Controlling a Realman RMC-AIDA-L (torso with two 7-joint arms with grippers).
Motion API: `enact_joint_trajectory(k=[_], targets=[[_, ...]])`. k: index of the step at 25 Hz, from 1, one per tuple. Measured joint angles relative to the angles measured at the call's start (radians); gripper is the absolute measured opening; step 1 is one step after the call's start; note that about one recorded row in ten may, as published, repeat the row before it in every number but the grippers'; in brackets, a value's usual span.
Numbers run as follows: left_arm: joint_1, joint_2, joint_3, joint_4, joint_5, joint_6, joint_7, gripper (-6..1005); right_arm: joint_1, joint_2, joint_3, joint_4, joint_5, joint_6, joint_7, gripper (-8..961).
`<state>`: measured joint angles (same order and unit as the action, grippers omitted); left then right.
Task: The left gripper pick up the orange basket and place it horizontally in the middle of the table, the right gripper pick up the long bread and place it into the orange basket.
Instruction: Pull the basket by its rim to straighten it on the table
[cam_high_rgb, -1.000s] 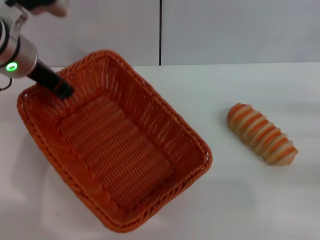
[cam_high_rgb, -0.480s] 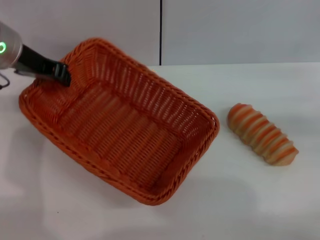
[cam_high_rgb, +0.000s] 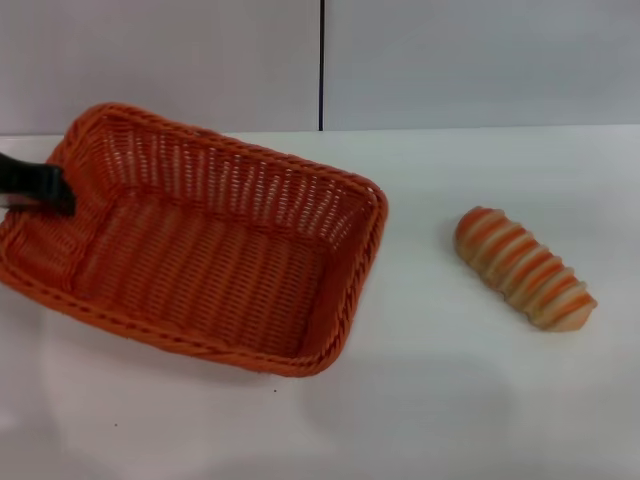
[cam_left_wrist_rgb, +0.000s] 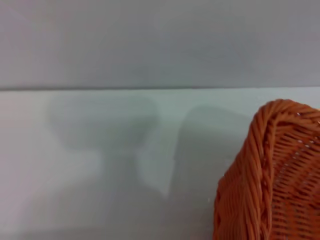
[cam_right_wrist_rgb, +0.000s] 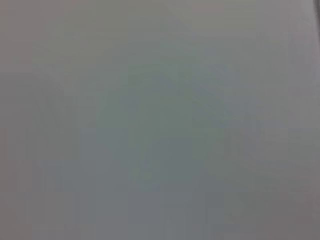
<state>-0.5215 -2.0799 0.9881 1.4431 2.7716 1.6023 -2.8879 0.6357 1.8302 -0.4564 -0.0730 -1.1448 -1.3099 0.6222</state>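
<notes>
The orange basket (cam_high_rgb: 200, 250) lies with its long side nearly across the white table (cam_high_rgb: 430, 400), left of the middle, its right end angled a little toward me. My left gripper (cam_high_rgb: 60, 192) reaches in from the left edge, its black fingers shut on the basket's left short wall. One rim corner of the basket (cam_left_wrist_rgb: 270, 175) shows in the left wrist view. The long bread (cam_high_rgb: 525, 268), tan with orange ridges, lies slantwise on the table to the right, about a hand's width from the basket. The right gripper is out of view.
A grey wall with a dark vertical seam (cam_high_rgb: 321, 60) stands behind the table. Bare tabletop lies in front of the basket and around the bread. The right wrist view shows only a plain grey surface.
The left gripper has swung toward the left edge of the view, turning the basket from a steep diagonal to nearly horizontal and shifting it left. The bread has not moved.
</notes>
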Motion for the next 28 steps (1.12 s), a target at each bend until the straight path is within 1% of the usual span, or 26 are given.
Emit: enact_joint_trajectory(k=[1, 3, 7, 9, 11, 12, 14, 15, 16, 18, 22, 23, 24, 25, 26, 27, 28], targets=[[0.0, 0.0, 0.0, 0.0, 0.0, 0.0, 0.0, 200, 0.0, 0.0, 0.0, 0.0, 0.0, 0.0, 0.0, 724], [0.022, -0.001, -0.001, 0.032, -0.009, 0.021, -0.002, 195, 0.017, 0.0, -0.011, 0.011, -0.001, -0.001, 0.0, 724], [0.078, -0.001, -0.01, 0.08, -0.092, 0.039, -0.004, 189, 0.041, -0.002, -0.025, 0.017, -0.001, -0.002, -0.001, 724], [0.119, -0.001, -0.012, 0.093, -0.143, 0.039, -0.005, 183, 0.048, -0.002, -0.029, 0.019, -0.001, -0.001, -0.001, 724], [0.126, 0.0, -0.012, 0.094, -0.154, 0.039, -0.005, 178, 0.053, -0.001, -0.03, 0.021, -0.001, -0.001, -0.001, 724], [0.144, 0.0, -0.009, 0.09, -0.183, 0.037, -0.005, 175, 0.055, 0.001, -0.03, 0.022, -0.001, -0.002, -0.002, 724], [0.144, 0.0, -0.009, 0.09, -0.183, 0.037, -0.005, 174, 0.058, 0.004, -0.03, 0.022, -0.001, -0.001, -0.002, 723], [0.156, 0.0, -0.006, 0.084, -0.201, 0.035, -0.005, 174, 0.06, 0.009, -0.03, 0.021, -0.001, 0.001, -0.003, 723], [0.177, 0.0, 0.0, 0.076, -0.227, 0.027, -0.005, 174, 0.06, 0.009, -0.03, 0.021, -0.001, 0.001, -0.003, 723], [0.192, 0.0, 0.002, 0.075, -0.238, 0.023, -0.005, 173, 0.061, 0.018, -0.03, 0.019, -0.004, 0.002, -0.003, 723], [0.192, 0.0, 0.002, 0.075, -0.238, 0.023, -0.005, 171, 0.068, 0.033, -0.027, 0.009, -0.051, 0.006, -0.003, 723], [0.216, 0.0, 0.002, 0.074, -0.272, 0.02, -0.004, 170, 0.07, 0.035, -0.026, 0.007, -0.064, 0.007, -0.004, 723], [0.247, 0.0, 0.001, 0.072, -0.336, 0.007, -0.003, 170, 0.071, 0.039, -0.024, 0.004, -0.075, 0.008, -0.004, 723], [0.247, 0.0, 0.001, 0.072, -0.336, 0.007, -0.003, 169, 0.073, 0.042, -0.023, 0.002, -0.083, 0.008, -0.004, 723], [0.269, 0.0, 0.009, 0.071, -0.364, -0.006, -0.003, 168, 0.075, 0.045, -0.021, 0.001, -0.085, 0.008, -0.004, 723], [0.269, 0.0, 0.009, 0.071, -0.364, -0.006, -0.003, 168, 0.077, 0.048, -0.02, 0.001, -0.087, 0.008, -0.004, 723], [0.292, 0.0, 0.028, 0.062, -0.388, -0.023, -0.002, 167, 0.079, 0.05, -0.019, 0.0, -0.087, 0.009, -0.005, 723]])
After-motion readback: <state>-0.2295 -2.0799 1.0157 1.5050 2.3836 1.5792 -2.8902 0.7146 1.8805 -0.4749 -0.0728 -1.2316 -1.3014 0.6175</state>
